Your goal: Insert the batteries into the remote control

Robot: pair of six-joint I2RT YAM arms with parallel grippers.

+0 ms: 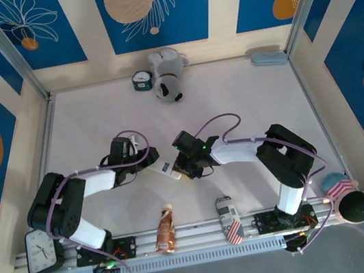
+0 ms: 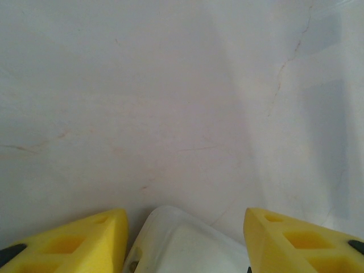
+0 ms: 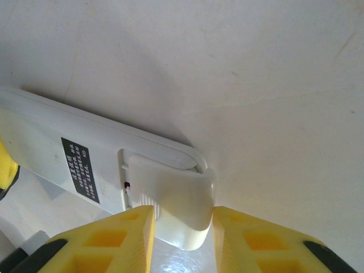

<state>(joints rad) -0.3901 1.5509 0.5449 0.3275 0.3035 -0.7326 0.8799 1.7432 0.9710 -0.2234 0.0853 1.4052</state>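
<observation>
Right pincer (image 3: 183, 220) is closed narrowly on the white cover (image 3: 170, 190) at one end of the remote control (image 3: 68, 136). The left pincer (image 2: 185, 222) grips the other end, and the remote sits label side up, seemingly just off the bench (image 3: 273, 85). I'd keep the cover flat along its slot (it overhangs the end) and hold the remote braced steady.

Black label (image 3: 79, 170) on remote control (image 3: 40, 133): tiny white print, illegible.

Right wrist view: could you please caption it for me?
Right end effector holds the cover against the back of the remote.
</observation>
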